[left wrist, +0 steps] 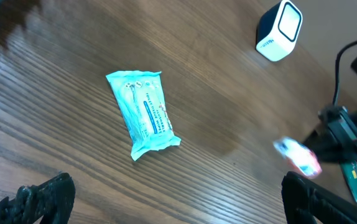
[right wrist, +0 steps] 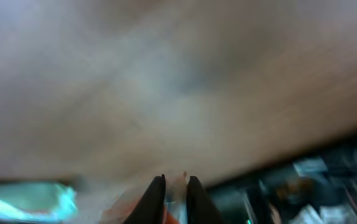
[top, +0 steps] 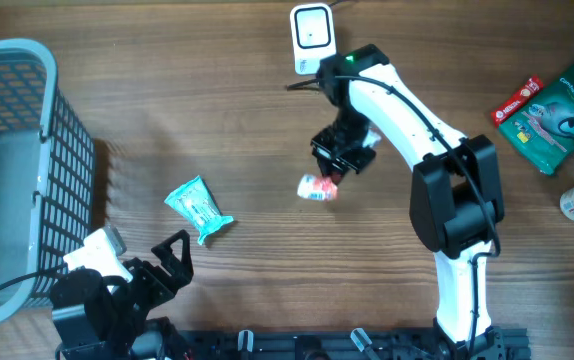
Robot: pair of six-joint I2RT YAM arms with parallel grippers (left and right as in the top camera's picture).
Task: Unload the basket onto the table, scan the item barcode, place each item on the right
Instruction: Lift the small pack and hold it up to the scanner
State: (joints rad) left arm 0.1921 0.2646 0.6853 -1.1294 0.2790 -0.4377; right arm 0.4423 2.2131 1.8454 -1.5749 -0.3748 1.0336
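Packet (top: 316, 187), small, red, white and blue, is pinched in the right gripper (top: 337, 160), fingers drawn narrow on it, mid-table on the near side of the white scanner (top: 312, 30). It's blurred, no barcode readable. Left gripper (top: 172, 260) is spread wide at the near-left edge, holding nothing. Teal wipes pack (top: 198, 208) lies on the brown wood-grain table (top: 217, 100); grey basket (top: 27, 140) stands at the left edge.

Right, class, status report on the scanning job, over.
Left gripper open, empty. Right gripper shut on red-white packet. Scanner unobstructed; teal packet lies aside.
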